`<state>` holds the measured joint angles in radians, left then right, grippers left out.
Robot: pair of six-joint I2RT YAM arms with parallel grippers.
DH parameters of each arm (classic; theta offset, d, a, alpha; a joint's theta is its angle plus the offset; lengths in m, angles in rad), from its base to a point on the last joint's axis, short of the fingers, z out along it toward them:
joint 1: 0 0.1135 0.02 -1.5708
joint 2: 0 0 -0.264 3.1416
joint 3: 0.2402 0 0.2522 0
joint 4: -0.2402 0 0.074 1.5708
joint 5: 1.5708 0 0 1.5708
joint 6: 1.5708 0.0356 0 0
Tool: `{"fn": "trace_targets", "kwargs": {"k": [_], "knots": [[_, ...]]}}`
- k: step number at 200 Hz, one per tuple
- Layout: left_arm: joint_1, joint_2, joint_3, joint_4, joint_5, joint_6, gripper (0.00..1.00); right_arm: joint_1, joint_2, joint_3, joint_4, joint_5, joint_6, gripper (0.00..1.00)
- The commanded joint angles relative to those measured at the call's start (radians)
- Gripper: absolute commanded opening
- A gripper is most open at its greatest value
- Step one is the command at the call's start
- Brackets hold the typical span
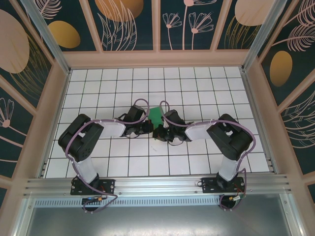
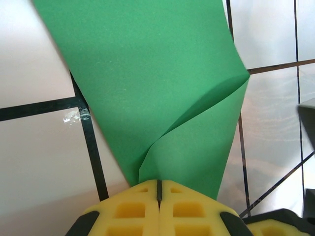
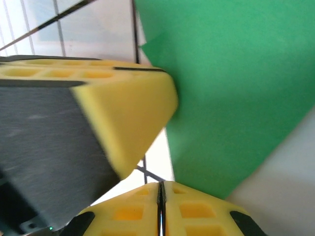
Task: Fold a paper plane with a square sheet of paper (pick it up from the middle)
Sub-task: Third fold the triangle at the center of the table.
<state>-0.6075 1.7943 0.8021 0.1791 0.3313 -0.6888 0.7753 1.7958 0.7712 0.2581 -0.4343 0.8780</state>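
Note:
The square sheet of paper (image 1: pixel 156 116) is green and partly folded, and it rises between the two grippers at the middle of the tiled table. In the left wrist view the paper (image 2: pixel 157 73) spreads up from the fingertips with one flap curling over. My left gripper (image 2: pixel 158 188) is shut, and the paper's lower edge runs into its tips. My right gripper (image 3: pixel 160 191) is shut with its pads together. The paper (image 3: pixel 236 88) passes behind its right finger, with nothing visible in the slit. The left gripper's yellow finger (image 3: pixel 133 113) touches the paper's edge. From above, the left gripper (image 1: pixel 149 127) and right gripper (image 1: pixel 159 132) nearly meet.
The white tiled table (image 1: pixel 197 88) has black grid lines and stretches out on all sides of the arms. Wooden-framed walls close it in at the left, right and back. An aluminium rail (image 1: pixel 157 186) carries both arm bases along the near edge.

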Motion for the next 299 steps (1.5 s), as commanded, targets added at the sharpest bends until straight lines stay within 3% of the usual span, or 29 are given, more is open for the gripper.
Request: {"fn": "trace_targets", "kwargs": {"k": [1,30,86,150,178,221,245,299], "knots": [[0.004,0.058,-0.035,-0.075,-0.092,0.021,0.00,0.007,0.061,0.006,-0.055,0.043,0.006,0.13],[0.004,0.059,-0.035,-0.076,-0.091,0.023,0.00,0.010,0.086,0.019,-0.094,0.054,0.002,0.12],[0.004,0.055,-0.038,-0.078,-0.097,0.025,0.00,0.021,-0.036,0.049,-0.131,0.049,-0.031,0.13],[0.004,0.052,-0.032,-0.083,-0.096,0.026,0.00,0.036,0.077,0.069,-0.187,0.085,-0.016,0.13],[0.003,0.050,-0.036,-0.085,-0.101,0.029,0.00,0.034,0.007,0.089,-0.192,0.088,-0.047,0.13],[0.003,0.049,-0.037,-0.078,-0.097,0.026,0.00,-0.070,-0.128,0.086,-0.136,0.095,-0.061,0.13],[0.004,0.054,-0.032,-0.079,-0.092,0.028,0.00,-0.122,-0.100,0.100,-0.109,0.068,-0.069,0.13],[0.004,0.057,-0.029,-0.087,-0.091,0.036,0.00,-0.131,0.020,0.140,-0.104,0.070,-0.071,0.13]]}}
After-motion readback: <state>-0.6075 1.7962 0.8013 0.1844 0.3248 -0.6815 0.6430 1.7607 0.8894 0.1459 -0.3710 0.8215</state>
